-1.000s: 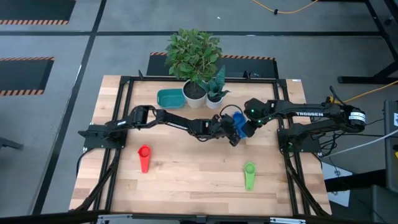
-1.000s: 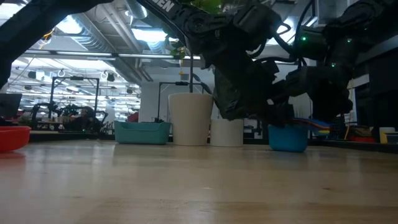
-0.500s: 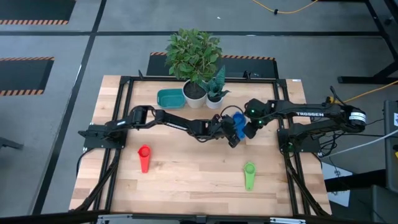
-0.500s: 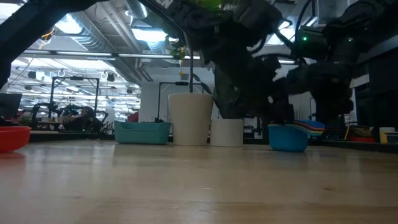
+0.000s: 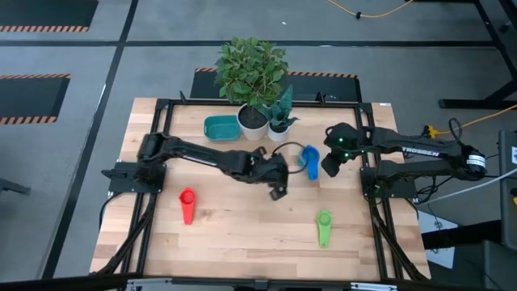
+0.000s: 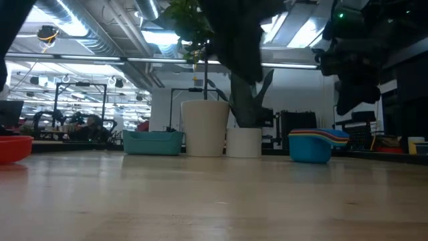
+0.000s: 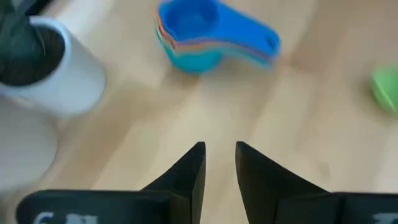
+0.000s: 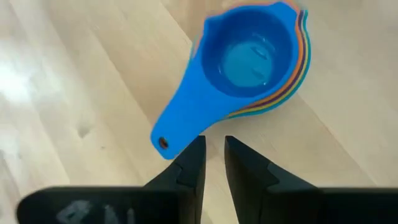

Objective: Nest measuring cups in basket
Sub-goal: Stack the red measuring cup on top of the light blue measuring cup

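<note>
High view: a nested stack of measuring cups (image 5: 309, 159), blue cup uppermost, is seen resting on the table (image 5: 242, 234) right of centre, just near of the two white plant pots (image 5: 253, 124). The teal basket (image 5: 220, 127) sits to the left of the pots, well apart from the stack. A red cup (image 5: 187, 203) lies alone at near left and a green cup (image 5: 324, 225) alone at near right. The left gripper (image 5: 277, 191) is placed left of the stack and slightly nearer, clear of it. The right gripper (image 5: 329, 166) is placed just right of the stack, nothing held.

Low view: the stack (image 6: 314, 144) is seen standing on the table at right, coloured rims layered. The basket (image 6: 152, 141) and the pots (image 6: 206, 127) are seen farther off at centre-left; the red cup (image 6: 13, 147) at the left edge. The dark right arm hangs above the stack.

Left wrist view: the left gripper (image 7: 219, 163) is seen with fingers nearly closed, a narrow gap between them and nothing in it. The stack (image 7: 202, 36) lies ahead, a pot (image 7: 53, 74) beside it, the green cup (image 7: 387, 87) at the edge.

Right wrist view: the right gripper (image 8: 213, 162) is seen with fingers nearly closed and empty, tips just by the blue cup's handle end; contact cannot be told. The stack (image 8: 249, 62) lies directly ahead.
</note>
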